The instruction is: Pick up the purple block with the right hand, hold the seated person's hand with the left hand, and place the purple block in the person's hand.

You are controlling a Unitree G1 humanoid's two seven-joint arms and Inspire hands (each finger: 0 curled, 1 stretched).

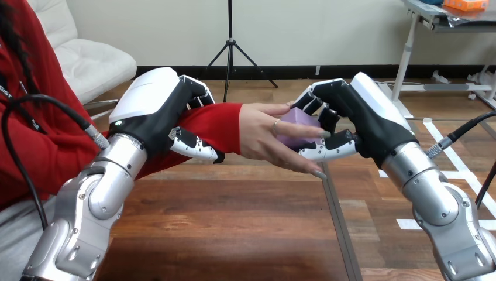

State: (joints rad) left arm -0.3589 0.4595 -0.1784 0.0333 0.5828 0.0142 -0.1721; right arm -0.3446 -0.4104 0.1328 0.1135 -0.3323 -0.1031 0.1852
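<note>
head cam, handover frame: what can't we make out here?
Head view, the block: mostly covered by the person's hand; its underside and support are hidden.
Head view, the right hand: whether it grips the block can't be told; the contact lies behind the person's hand.
Head view, the left hand: its palm side is hidden against the sleeve by its own back.

Left hand [153, 110] curled, right hand [364, 115] curled, both facing inward

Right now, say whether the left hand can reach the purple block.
Probably not: the left hand is curled round the person's forearm, and the person's hand lies between it and the purple block.
</note>
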